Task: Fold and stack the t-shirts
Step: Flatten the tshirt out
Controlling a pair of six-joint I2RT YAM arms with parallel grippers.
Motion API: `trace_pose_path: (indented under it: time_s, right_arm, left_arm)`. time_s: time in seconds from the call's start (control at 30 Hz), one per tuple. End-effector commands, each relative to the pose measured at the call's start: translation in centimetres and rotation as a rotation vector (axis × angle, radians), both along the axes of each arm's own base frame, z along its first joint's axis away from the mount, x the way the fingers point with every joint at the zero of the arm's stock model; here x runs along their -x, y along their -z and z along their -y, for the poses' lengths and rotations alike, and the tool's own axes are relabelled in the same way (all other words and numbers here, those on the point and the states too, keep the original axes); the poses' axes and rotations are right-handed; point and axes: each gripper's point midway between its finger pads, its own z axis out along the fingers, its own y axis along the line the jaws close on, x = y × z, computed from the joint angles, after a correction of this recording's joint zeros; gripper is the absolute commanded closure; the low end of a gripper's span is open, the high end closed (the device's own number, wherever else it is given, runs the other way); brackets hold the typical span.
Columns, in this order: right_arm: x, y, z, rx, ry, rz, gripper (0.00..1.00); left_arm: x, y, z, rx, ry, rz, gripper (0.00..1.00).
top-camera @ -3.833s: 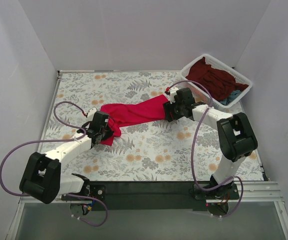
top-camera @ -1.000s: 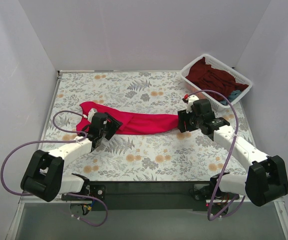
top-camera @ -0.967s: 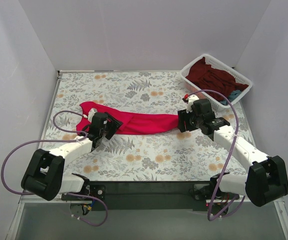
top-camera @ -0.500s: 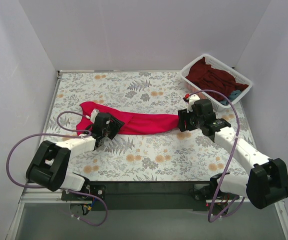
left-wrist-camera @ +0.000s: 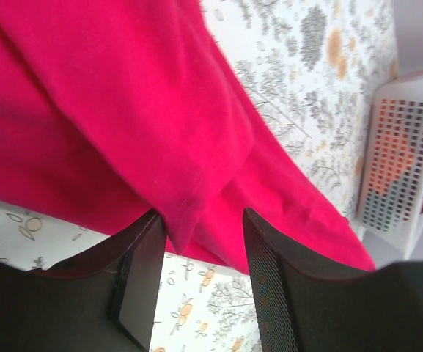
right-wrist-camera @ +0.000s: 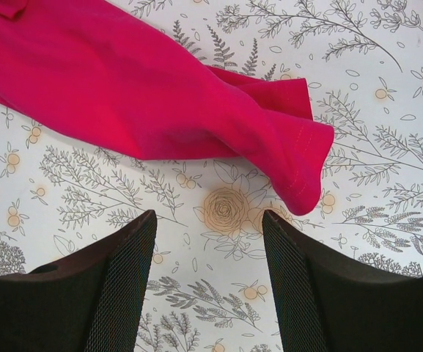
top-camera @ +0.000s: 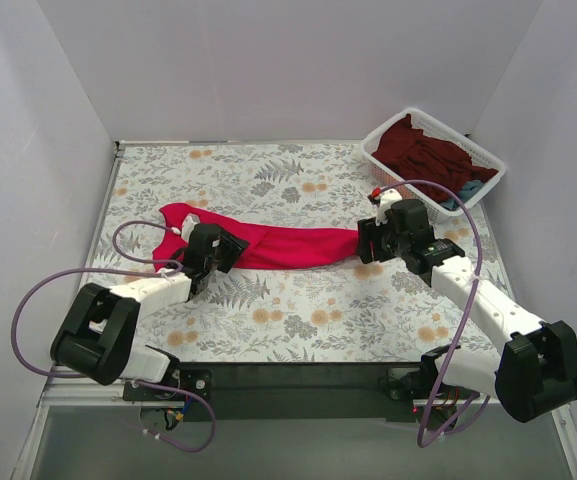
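Observation:
The crimson t-shirt (top-camera: 278, 243) lies stretched out in a long band across the flowered table. My left gripper (top-camera: 220, 250) is at its left part, open; in the left wrist view (left-wrist-camera: 200, 286) a fold of the shirt (left-wrist-camera: 160, 110) reaches down between the jaws next to the left finger (left-wrist-camera: 141, 271). My right gripper (top-camera: 366, 242) is at the shirt's right end, open and empty; in the right wrist view (right-wrist-camera: 210, 286) the shirt's end (right-wrist-camera: 145, 95) lies just beyond the fingertips. A dark maroon shirt (top-camera: 423, 150) and a teal one (top-camera: 465, 192) lie in the basket.
The white mesh basket (top-camera: 463, 137) stands at the back right corner, also showing in the left wrist view (left-wrist-camera: 398, 161). Grey walls close the table on three sides. Purple cables loop from both arms.
Since 3.8 s ago the shirt has been pulled left and nearer and laid out long. Over the last second the left arm's elbow swung slightly; both grippers and the shirt barely moved.

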Motion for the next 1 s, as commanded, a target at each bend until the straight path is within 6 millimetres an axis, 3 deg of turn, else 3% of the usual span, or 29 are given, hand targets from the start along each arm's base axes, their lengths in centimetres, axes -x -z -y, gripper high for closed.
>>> trace_pose_path:
  time_s: [0.0, 0.2, 0.43, 0.63, 0.7, 0.8, 0.9, 0.97]
  right_arm:
    - [-0.4, -1.0, -0.4, -0.03, 0.001, 0.045, 0.34]
    - [-0.4, -1.1, -0.4, -0.031, -0.001, 0.048, 0.34]
    - [-0.4, -1.0, -0.4, -0.03, 0.001, 0.045, 0.34]
    - [-0.4, -0.7, -0.4, -0.027, -0.001, 0.043, 0.34]
    - [-0.4, -0.7, -0.4, -0.028, -0.001, 0.045, 0.34]
    - [-0.5, -0.7, -0.1, -0.02, 0.014, 0.048, 0.34]
    - [-0.8, -0.8, 0.3, -0.01, 0.043, 0.055, 0.34]
    - [-1.4, -1.0, 1.1, 0.013, 0.092, 0.071, 0.33]
  left_arm:
    - [-1.0, -3.6, 0.1, 0.021, -0.016, 0.093, 0.56]
    - [-1.3, -4.0, 0.4, 0.029, -0.011, 0.095, 0.56]
    - [-1.2, -1.4, 0.7, 0.033, -0.01, 0.032, 0.57]
    - [-1.5, -0.8, 0.7, 0.027, -0.015, 0.028, 0.69]
    - [-1.6, -0.8, 0.7, 0.022, -0.017, 0.03, 0.8]
    - [-1.6, -1.7, 0.4, 0.016, -0.022, 0.05, 1.0]
    - [-1.8, -4.2, -0.5, -0.036, -0.035, 0.102, 1.0]
    - [-1.9, -7.1, -1.9, -0.108, -0.048, 0.154, 1.0]
